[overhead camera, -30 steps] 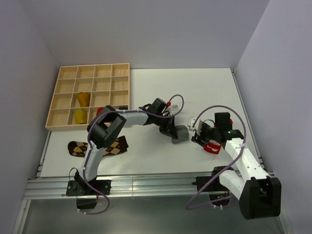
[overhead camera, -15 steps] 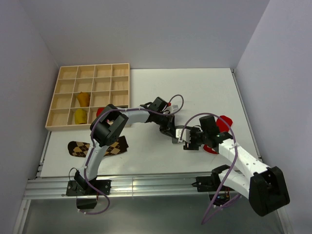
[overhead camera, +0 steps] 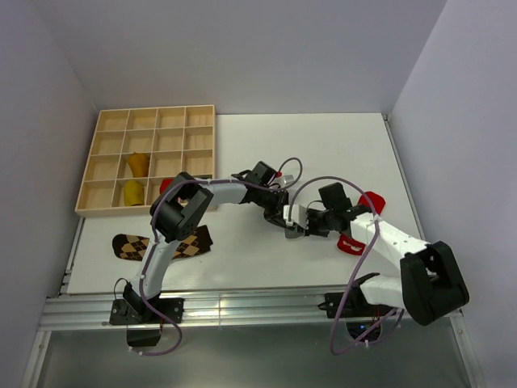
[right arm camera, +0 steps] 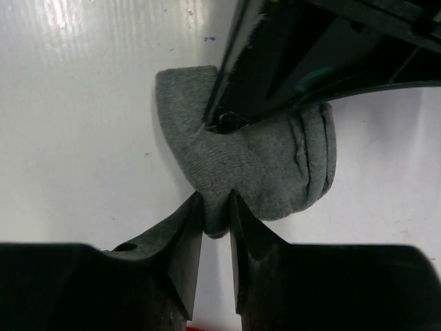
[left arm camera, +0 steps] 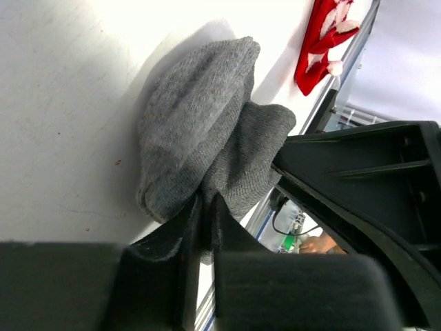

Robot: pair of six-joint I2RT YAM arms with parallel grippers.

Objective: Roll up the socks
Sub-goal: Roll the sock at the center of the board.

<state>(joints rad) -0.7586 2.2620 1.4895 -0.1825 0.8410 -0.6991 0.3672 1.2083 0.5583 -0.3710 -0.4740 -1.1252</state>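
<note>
A plain grey sock (left arm camera: 200, 131) lies bunched on the white table, and both grippers hold it. My left gripper (left arm camera: 205, 207) is shut on a fold at its near edge. My right gripper (right arm camera: 217, 207) is shut on a small pinch of the same grey sock (right arm camera: 262, 165) from the opposite side. In the top view the two grippers, left (overhead camera: 284, 217) and right (overhead camera: 300, 223), meet mid-table and hide most of the sock (overhead camera: 293, 229). A red sock with white marks (overhead camera: 370, 202) lies to the right, beside my right arm. Two brown argyle socks (overhead camera: 129, 245) lie near the front left.
A wooden compartment tray (overhead camera: 157, 108) stands at the back left with two mustard bundles (overhead camera: 139, 164) in its cells. A red item (overhead camera: 166, 184) sits by the tray's near right corner. The table's front edge and a metal rail run just below the argyle socks.
My right gripper has swung left from over the red sock to the grey sock and closed on it. The left gripper has stayed on the grey sock.
</note>
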